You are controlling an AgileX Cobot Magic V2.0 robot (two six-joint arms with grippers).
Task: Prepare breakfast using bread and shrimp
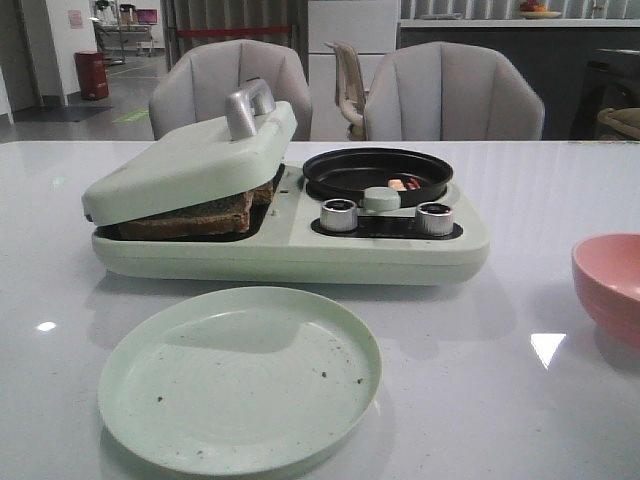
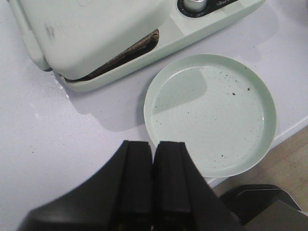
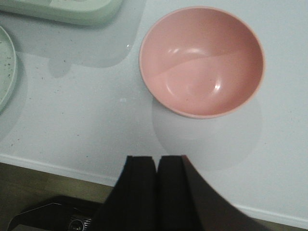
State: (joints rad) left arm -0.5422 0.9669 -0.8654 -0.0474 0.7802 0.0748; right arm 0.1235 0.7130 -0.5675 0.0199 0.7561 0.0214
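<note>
The bread (image 1: 195, 212) lies inside the pale green breakfast maker (image 1: 290, 250), under its part-closed lid (image 1: 190, 160); only its brown edge shows, also in the left wrist view (image 2: 127, 52). The shrimp (image 1: 405, 184) are small pink-orange pieces in the black round pan (image 1: 377, 172) on the maker's right side. My left gripper (image 2: 154, 144) is shut and empty, above the table beside the empty green plate (image 2: 211, 110). My right gripper (image 3: 157, 159) is shut and empty, near the table's front edge, short of the pink bowl (image 3: 202, 60). Neither gripper shows in the front view.
The green plate (image 1: 240, 375) lies in front of the maker. The pink bowl (image 1: 612, 285) stands at the right edge. Two silver knobs (image 1: 338, 214) sit on the maker's front. Two grey chairs (image 1: 450, 95) stand behind the table.
</note>
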